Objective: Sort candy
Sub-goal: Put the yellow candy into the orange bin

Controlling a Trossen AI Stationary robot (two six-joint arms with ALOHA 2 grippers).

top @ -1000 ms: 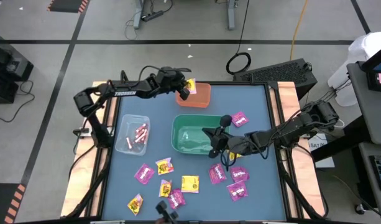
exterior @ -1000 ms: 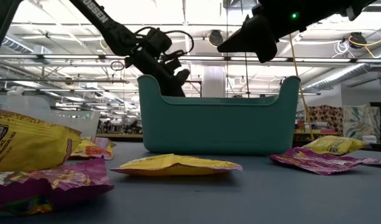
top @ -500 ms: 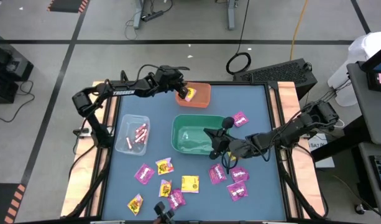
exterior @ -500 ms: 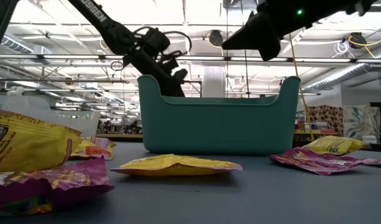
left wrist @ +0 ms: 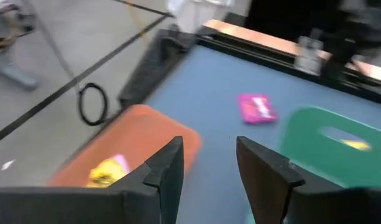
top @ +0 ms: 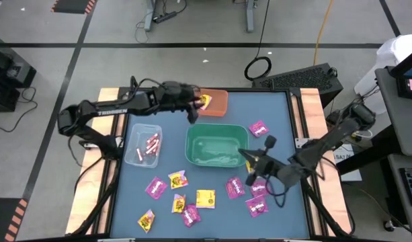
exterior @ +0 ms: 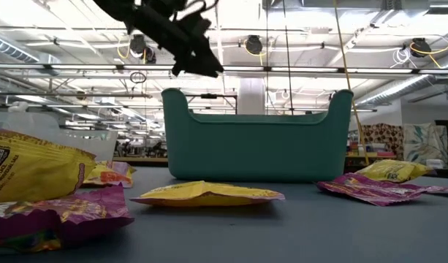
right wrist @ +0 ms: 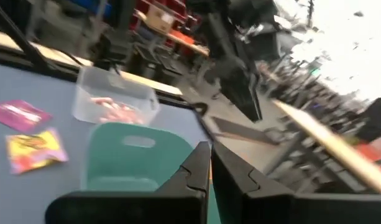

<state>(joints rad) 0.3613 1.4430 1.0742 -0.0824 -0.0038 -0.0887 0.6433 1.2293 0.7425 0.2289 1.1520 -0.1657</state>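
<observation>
My left gripper (top: 193,111) (left wrist: 209,167) hangs open and empty beside the orange bin (top: 216,105), high above the table in the low view (exterior: 196,60). A yellow candy packet (left wrist: 106,173) lies in that bin. My right gripper (top: 246,154) (right wrist: 210,163) is shut with nothing in it, at the green bin's (top: 217,144) right near corner. Magenta candy (top: 257,190) and yellow candy (top: 205,197) lie flat on the blue table along its near half. One magenta packet (top: 259,128) lies to the right of the bins. Pink-white sticks (top: 150,143) lie in the clear bin (top: 140,154).
The three bins fill the table's middle and far left. The green bin (exterior: 256,135) stands close behind loose packets (exterior: 207,193) in the low view. Wooden rails (top: 310,107) border the table's sides. Bare blue surface lies at the far right (top: 276,107).
My left gripper has let go of the yellow packet, which now lies in the orange bin, and has moved toward the table's near side while rising. My right gripper has left the space over the green bin, going up and toward the near right, its wrist rolling.
</observation>
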